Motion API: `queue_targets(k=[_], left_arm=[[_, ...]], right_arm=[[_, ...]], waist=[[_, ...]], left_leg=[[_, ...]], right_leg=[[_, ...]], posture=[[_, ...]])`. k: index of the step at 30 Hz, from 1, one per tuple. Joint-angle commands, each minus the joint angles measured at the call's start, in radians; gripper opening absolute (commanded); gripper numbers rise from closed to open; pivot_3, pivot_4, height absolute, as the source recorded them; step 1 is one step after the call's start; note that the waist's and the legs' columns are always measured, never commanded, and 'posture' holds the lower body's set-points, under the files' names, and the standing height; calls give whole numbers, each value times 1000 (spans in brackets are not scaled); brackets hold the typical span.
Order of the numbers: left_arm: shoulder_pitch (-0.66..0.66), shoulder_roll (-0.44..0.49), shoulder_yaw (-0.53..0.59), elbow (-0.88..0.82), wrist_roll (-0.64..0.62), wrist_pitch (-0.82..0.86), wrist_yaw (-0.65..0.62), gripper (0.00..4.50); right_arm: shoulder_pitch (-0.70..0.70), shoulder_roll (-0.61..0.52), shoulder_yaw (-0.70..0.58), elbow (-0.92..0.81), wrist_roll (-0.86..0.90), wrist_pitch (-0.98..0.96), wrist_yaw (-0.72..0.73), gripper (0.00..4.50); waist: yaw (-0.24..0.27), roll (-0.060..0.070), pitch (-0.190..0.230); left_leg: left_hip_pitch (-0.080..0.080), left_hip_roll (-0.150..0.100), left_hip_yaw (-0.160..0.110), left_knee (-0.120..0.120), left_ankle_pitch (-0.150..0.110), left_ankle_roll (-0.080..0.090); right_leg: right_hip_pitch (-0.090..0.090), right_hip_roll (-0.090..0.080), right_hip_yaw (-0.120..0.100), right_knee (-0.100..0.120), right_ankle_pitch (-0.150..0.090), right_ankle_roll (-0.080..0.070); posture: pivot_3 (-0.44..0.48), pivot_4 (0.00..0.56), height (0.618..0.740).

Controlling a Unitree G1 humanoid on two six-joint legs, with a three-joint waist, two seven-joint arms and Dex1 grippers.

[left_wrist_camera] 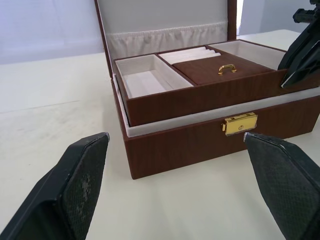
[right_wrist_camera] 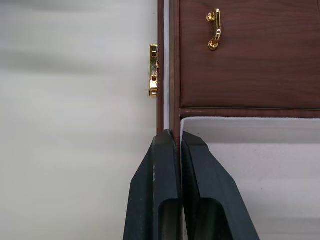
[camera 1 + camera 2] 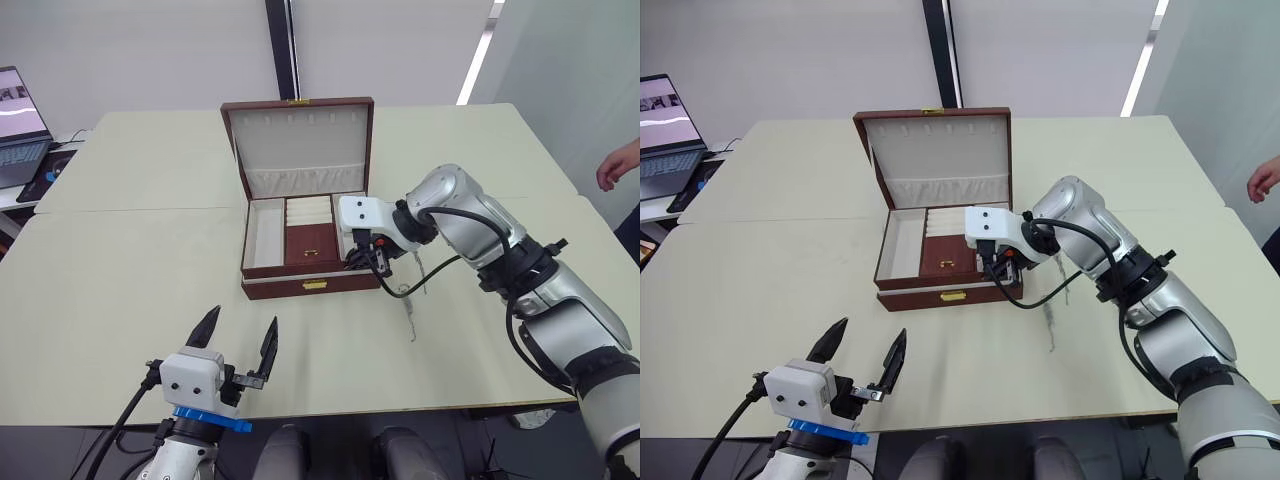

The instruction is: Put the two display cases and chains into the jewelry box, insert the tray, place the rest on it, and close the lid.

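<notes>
The brown jewelry box (image 3: 300, 287) stands open mid-table with its lid (image 3: 300, 140) upright. The tray (image 1: 200, 97), brown with white-lined compartments and a small gold handle (image 2: 215, 30), sits in the box, its rim a little above the box's edge. My right gripper (image 2: 175, 136) is at the box's front right corner, shut on the tray's front wall. A thin silver chain (image 3: 410, 312) lies on the table just right of the box. My left gripper (image 3: 240, 340) hovers open near the table's front edge, facing the box's gold latch (image 1: 240, 123). The display cases are out of view.
A laptop (image 3: 20, 130) sits on a side desk at the far left. A person's hand (image 3: 620, 165) shows past the table's right edge. A black post (image 3: 283, 50) rises behind the table. Bare tabletop (image 3: 120, 280) lies left of the box.
</notes>
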Motion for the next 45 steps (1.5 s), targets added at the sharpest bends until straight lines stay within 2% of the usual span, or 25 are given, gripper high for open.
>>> queue_targets(k=[1, 11, 14, 22, 26, 27, 29, 30, 38, 44, 45], left_arm=[[8, -5, -11, -34, 4, -12, 8, 4500], [6, -1, -17, -39, 3, -3, 14, 4500], [0, 0, -17, -38, 2, 2, 13, 4500], [-20, 5, -11, -40, -2, 16, 10, 4500], [-32, 7, -7, -43, -5, 28, 9, 4500], [-33, 8, -6, -44, -6, 30, 8, 4500], [-38, 9, -4, -44, -9, 34, 6, 4500], [-40, 10, -4, -44, -10, 36, 5, 4500], [-82, 29, 16, -29, -32, 56, -11, 4500], [-115, 39, 25, -12, -46, 66, -27, 4500], [-118, 41, 27, -9, -47, 66, -29, 4500]], right_arm=[[-34, 12, -22, -20, 1, -11, 2, 22], [-28, 13, -25, -19, -9, -24, 10, 22], [-22, 6, -34, -27, -7, -43, 13, 717], [-23, 10, -72, -31, 19, -22, 11, 3021], [-18, 50, -139, -30, 72, 13, -25, 4306], [-13, 72, -170, -29, 92, 29, -52, 4457], [-1, 106, -219, -25, 122, 43, -100, 4457], [5, 118, -236, -19, 132, 49, -119, 4316], [133, 251, -421, 90, 218, -243, -298, 1746], [166, 292, -417, 248, 171, -433, -375, 141], [169, 291, -411, 262, 164, -447, -374, 38]], waist=[[-1, 0, 0], [-4, 0, 0], [-4, 0, 0], [-3, 0, 0], [-4, 0, 0], [-4, 0, 0], [-4, 0, 0], [-3, 0, 0], [3, 0, 0], [3, 0, 0], [3, 0, 0]], left_leg=[[0, 0, 0, 0, 0, 0], [0, 0, 0, 0, 0, 0], [0, 0, 0, 0, 0, 0], [0, 0, 0, 0, 0, 0], [0, 0, 0, 0, 0, 0], [0, 0, 0, 0, 0, 0], [0, 0, 0, 0, 0, 0], [0, 0, 0, 0, 0, 0], [0, 0, 0, 0, 0, 0], [0, 0, 0, 0, 0, 0], [0, 0, 0, 0, 0, 0]], right_leg=[[0, 0, 0, 0, 0, 0], [0, 0, 0, 0, 0, 0], [0, 0, 0, 0, 0, 0], [0, 0, 0, 0, 0, 0], [0, 0, 0, 0, 0, 0], [0, 0, 0, 0, 0, 0], [0, 0, 0, 0, 0, 0], [0, 0, 0, 0, 0, 0], [0, 0, 0, 1, 0, 0], [0, 0, 0, 1, 0, 0], [0, 0, 0, 1, 0, 0]], posture=[[0, 150, 740], [0, 150, 740], [0, 150, 740], [0, 150, 740], [0, 150, 740], [0, 150, 740], [0, 150, 740], [0, 150, 740], [0, 150, 740], [0, 150, 740], [0, 150, 740]])
